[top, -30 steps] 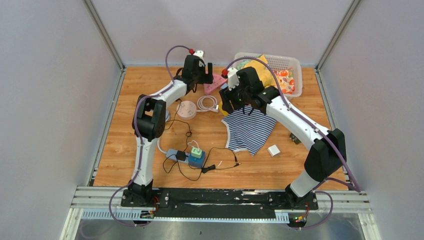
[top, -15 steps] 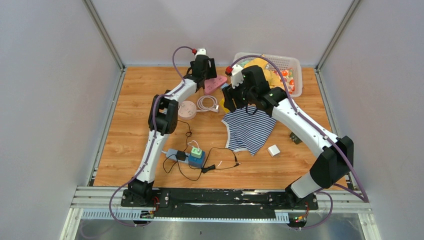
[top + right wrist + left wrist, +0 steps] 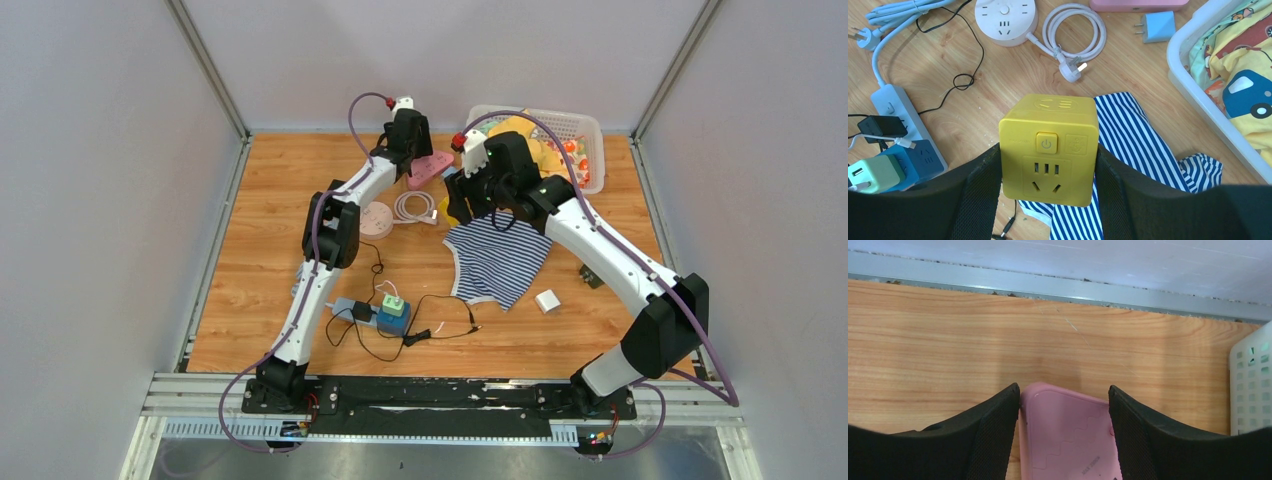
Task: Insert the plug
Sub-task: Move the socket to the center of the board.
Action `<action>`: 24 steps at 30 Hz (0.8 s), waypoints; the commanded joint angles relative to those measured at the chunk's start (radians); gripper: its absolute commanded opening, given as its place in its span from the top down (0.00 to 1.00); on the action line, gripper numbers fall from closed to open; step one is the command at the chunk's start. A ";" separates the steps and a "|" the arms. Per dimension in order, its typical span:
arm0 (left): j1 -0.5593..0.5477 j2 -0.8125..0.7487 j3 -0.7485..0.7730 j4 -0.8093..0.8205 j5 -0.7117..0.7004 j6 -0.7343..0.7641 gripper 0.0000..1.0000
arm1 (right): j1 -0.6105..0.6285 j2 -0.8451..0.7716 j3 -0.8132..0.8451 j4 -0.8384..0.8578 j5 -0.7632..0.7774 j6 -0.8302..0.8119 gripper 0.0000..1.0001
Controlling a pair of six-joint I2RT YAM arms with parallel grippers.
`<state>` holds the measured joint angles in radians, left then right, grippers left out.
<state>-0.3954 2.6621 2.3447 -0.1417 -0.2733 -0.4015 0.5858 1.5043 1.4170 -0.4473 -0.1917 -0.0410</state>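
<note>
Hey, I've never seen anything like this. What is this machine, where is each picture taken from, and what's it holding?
These are two robot arms bolted to the near edge of a wooden table. The wide picture comes from a fixed camera above and behind them; the other two come from a small camera on each wrist, looking past that arm's own two fingers. The right gripper holds a yellow cube socket. The left gripper has a finger on each side of a flat pink object lying on the table; whether it squeezes it, I cannot tell. Also on the table: a striped shirt, a round white socket, a light blue power strip with chargers plugged in, and a basket of clothes.
</note>
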 commanded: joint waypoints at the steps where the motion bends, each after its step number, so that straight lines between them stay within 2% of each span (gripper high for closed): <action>1: -0.010 -0.014 -0.017 -0.066 0.039 0.003 0.33 | -0.012 -0.024 -0.002 0.036 -0.011 0.013 1.00; 5: -0.012 -0.020 -0.019 -0.116 0.136 0.057 0.36 | -0.012 -0.035 -0.010 0.045 -0.012 0.016 1.00; 10: -0.024 -0.066 -0.080 -0.185 0.181 0.149 0.39 | -0.013 -0.047 -0.017 0.048 0.015 0.004 1.00; 17: -0.042 -0.178 -0.267 -0.214 0.187 0.262 0.41 | -0.018 -0.065 -0.044 0.051 0.052 -0.005 1.00; 24: -0.051 -0.327 -0.543 -0.106 0.304 0.228 0.43 | -0.021 -0.048 -0.078 0.054 0.074 -0.011 1.00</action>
<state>-0.4309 2.3859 1.9430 -0.2108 -0.0631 -0.1825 0.5800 1.4666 1.3579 -0.4156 -0.1474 -0.0425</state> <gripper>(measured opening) 0.571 0.631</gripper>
